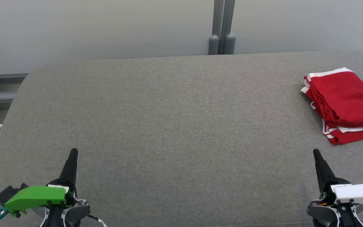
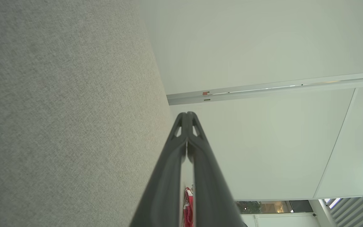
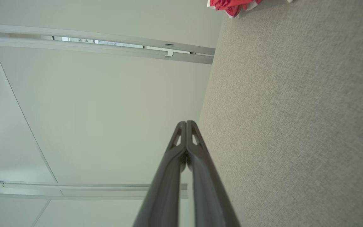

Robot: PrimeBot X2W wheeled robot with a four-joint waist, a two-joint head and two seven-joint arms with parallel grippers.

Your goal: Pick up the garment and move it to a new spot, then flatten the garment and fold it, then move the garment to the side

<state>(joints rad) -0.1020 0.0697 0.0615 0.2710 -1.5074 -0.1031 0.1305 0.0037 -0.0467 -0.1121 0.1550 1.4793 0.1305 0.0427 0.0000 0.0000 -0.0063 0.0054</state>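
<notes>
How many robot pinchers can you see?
2. The left gripper is at the lower left of the head view. The right gripper is at the lower right, nearer the folded red garment. Both are shut and hold nothing.

The garment (image 1: 345, 99) runs off the right edge.
</notes>
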